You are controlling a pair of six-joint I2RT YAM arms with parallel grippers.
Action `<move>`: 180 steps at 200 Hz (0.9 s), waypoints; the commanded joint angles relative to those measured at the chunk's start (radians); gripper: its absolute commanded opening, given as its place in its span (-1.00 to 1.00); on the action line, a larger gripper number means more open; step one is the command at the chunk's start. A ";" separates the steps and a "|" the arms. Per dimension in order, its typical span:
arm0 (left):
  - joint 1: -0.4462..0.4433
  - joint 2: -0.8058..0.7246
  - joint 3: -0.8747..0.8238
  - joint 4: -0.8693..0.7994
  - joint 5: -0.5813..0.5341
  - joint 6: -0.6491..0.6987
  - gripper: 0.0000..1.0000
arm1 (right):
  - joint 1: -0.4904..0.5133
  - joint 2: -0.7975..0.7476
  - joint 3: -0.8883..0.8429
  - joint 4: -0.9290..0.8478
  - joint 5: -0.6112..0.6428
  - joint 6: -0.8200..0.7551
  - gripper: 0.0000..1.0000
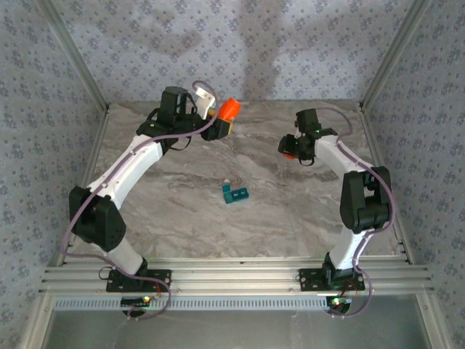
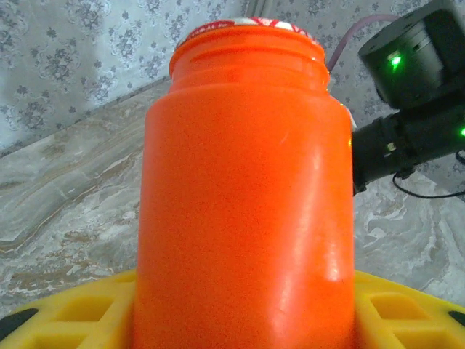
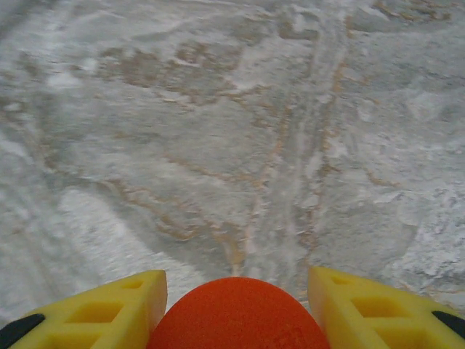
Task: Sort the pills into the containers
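bottle (image 2: 243, 203): glossy orange cylinder, held by left gripper (image 1: 224, 123), beyond teal plastic containers (image 1: 235, 193) | rounded matte orange piece (image 3: 236, 323): pinched by right gripper (image 3: 234, 291)

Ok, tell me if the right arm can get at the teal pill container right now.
Probably yes for reach: only bare table lies between the right claw and the teal container. But that claw is shut on an orange cap, so it couldn't grasp it.

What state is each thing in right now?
Orange cylindrical plastic pill bottle: cap off, clamped in left gripper.
Round orange cap: clamped in right gripper.
Teal plastic compartment strip: lying on marbled table, untouched; lids unclear.
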 commanded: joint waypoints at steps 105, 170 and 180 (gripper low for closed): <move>0.011 -0.173 -0.131 0.073 -0.105 -0.061 -1.00 | 0.022 0.099 -0.105 -0.033 0.281 0.070 -0.48; 0.010 -0.205 -0.157 0.059 -0.134 -0.062 -1.00 | 0.023 0.123 -0.174 -0.025 0.257 0.083 -0.16; 0.010 -0.207 -0.157 0.058 -0.134 -0.061 -1.00 | 0.023 0.119 -0.171 -0.031 0.241 0.082 -0.04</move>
